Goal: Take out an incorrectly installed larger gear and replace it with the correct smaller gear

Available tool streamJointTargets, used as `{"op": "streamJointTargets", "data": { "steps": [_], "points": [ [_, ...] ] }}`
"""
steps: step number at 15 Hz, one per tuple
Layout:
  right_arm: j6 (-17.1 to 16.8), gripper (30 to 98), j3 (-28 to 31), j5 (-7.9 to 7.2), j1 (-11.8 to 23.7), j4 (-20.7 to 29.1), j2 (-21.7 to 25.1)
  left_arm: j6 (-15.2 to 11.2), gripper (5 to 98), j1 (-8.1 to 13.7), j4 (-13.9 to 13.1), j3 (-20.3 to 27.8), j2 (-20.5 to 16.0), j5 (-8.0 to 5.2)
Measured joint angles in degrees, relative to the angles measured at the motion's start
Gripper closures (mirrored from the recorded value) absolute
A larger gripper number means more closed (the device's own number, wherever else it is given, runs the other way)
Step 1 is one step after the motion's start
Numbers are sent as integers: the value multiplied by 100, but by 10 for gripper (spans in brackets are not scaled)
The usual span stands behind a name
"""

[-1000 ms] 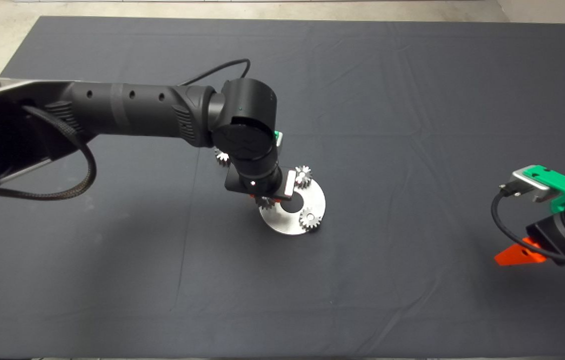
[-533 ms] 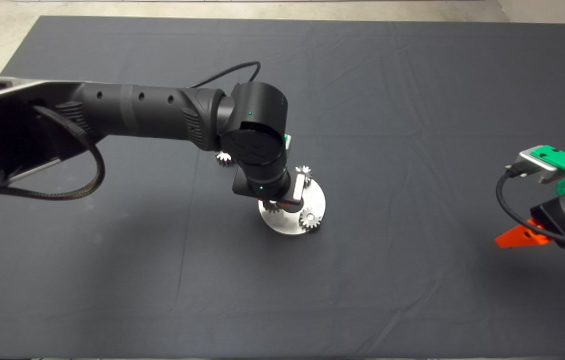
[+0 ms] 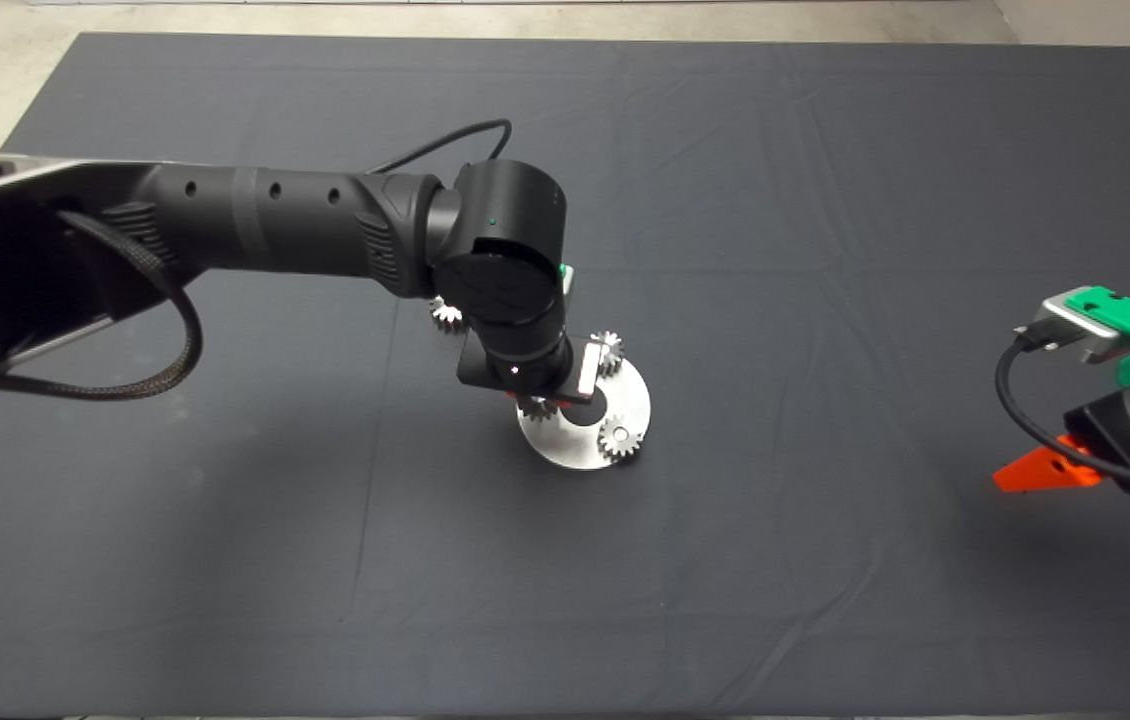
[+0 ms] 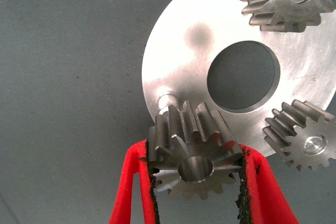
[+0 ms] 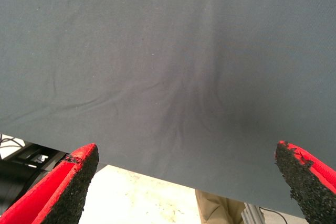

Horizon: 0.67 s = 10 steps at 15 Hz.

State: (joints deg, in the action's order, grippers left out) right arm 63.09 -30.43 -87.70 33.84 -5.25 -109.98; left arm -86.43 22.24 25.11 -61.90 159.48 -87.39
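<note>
**Desk:** Where's the left claw (image 4: pixel 197 182) now?

**Me:** Clamped on a steel gear (image 4: pixel 193 153), one pad on each side of the teeth. I hold it tilted at the rim of the round plate (image 4: pixel 173 61), just beside a bare peg (image 4: pixel 167 98). In the head view my wrist hides most of it.

**Desk:** Which gear is it?

**Me:** I can't tell the larger from the smaller by size here. Another gear (image 3: pixel 446 314) lies alone on the mat (image 3: pixel 825 200) behind my arm, and two gears (image 4: pixel 304 135) sit on their pegs.

**Desk:** What changed in the last second?

**Me:** My arm swung slightly toward the plate's middle, then came back over its left edge. I read that as lining the bore up with the empty peg, so I judge we're seating the replacement, not pulling one off.

**Desk:** Right side?

**Me:** The right claw (image 5: pixel 189 182) waits spread wide near the surface edge, gripping nothing.
</note>
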Motion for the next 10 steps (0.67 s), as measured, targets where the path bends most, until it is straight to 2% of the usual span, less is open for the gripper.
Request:
{"op": "streamJointTargets", "data": {
  "steps": [5, 10],
  "points": [
    [2, 397, 4, 2, 0, 0, -7, 57, 810, -14, 2, 0, -101, -6],
    [2, 397, 4, 0, 2, 0, -33, 99, 811, -143, 77, -52, -104, -1]
  ]
}}
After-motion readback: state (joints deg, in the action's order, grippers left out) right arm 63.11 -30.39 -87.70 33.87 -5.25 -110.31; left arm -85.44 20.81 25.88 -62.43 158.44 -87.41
